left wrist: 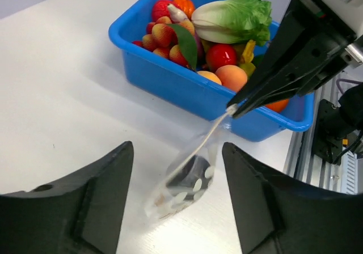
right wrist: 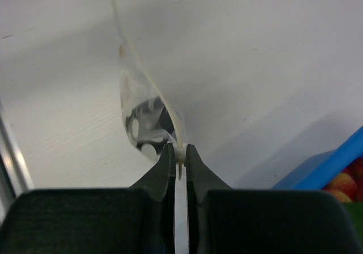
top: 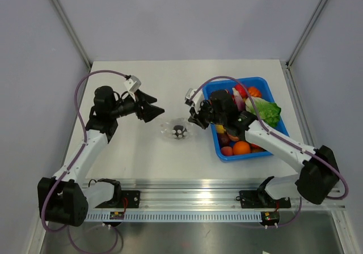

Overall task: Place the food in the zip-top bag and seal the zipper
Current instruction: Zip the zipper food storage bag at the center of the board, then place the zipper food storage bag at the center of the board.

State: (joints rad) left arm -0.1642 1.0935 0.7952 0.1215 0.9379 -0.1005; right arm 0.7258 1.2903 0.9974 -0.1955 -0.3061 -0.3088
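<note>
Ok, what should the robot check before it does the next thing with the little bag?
1. Food inside the zip-top bag: no.
2. Right gripper shut on the bag's edge: ok.
3. Left gripper open, not touching the bag: ok.
4. Zipper pressed shut all along: cannot tell.
5. Bag apart from the blue tray: ok.
</note>
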